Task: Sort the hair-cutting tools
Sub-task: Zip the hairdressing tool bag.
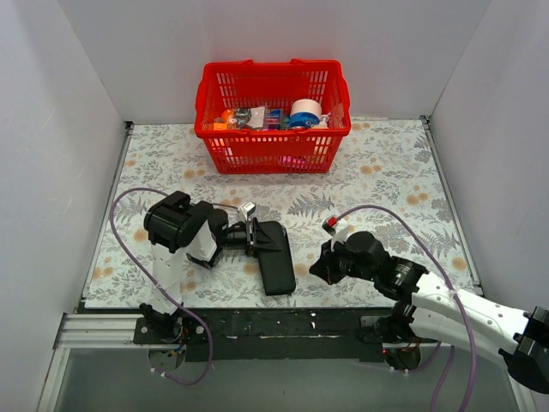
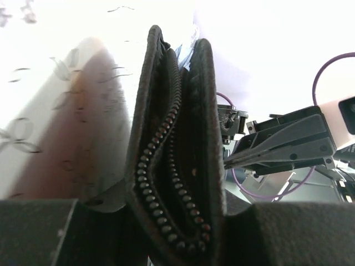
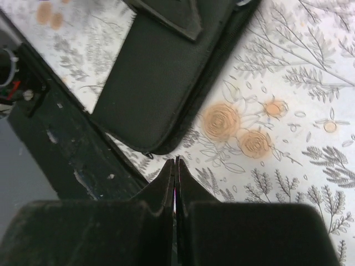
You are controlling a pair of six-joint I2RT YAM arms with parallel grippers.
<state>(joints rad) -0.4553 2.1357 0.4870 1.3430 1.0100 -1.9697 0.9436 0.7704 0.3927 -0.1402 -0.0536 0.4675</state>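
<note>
Centrally, pinching the black pouch (image 1: pixel 276 266) along its left edge with the left gripper (image 1: pixel 233 238), jaws partly spread and pressing on the fabric from both sides. Holding the remainder of the pouch above the floral cloth (image 1: pixel 386 172), long side running from the near edge toward the middle of the table. Looking, through the left wrist camera, straight into the pouch mouth: showing the two black walls parted, exposing the unzipped teeth (image 2: pixel 158 166) curving down one side, and revealing a dark interior whose contents cannot be told. Catching only a pale blue sliver (image 2: pixel 186 52) at the far end of that opening; not resolving it well enough to name it as one of the hair-cutting tools. Holding the right gripper (image 3: pixel 175 164) over the cloth just off the pouch's near right corner, jaws pressed tightly together and pinching nothing. Standing the red basket (image 1: pixel 257 150) at the back of the table, well apart from both grippers, and carrying inside it a white tape roll (image 1: pixel 306 109), a blue item (image 1: pixel 298 121) just beside the roll, and silvery packets (image 1: pixel 247 116) toward the left, with smaller pieces beneath too jumbled to tell.
</note>
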